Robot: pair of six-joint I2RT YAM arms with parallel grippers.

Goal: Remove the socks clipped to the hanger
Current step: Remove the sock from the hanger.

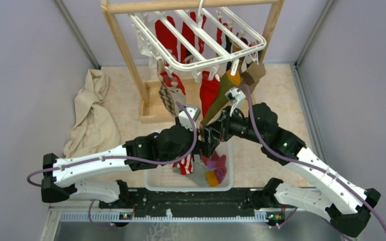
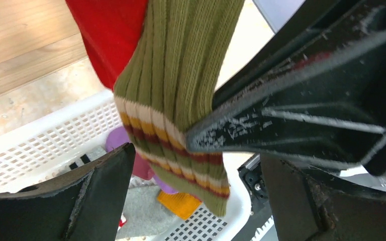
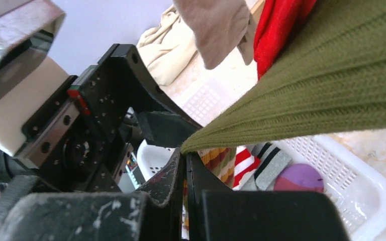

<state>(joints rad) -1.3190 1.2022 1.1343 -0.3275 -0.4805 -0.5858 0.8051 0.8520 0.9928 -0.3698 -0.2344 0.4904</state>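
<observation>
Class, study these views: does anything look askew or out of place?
The olive sock slants taut from the hanger to the shut right gripper, while the red sock beside it hangs straight.

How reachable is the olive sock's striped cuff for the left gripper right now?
Probably yes: the left gripper is open and the olive sock hangs cuff-down between its fingers, though the right gripper, shut on it, crowds one side.
</observation>
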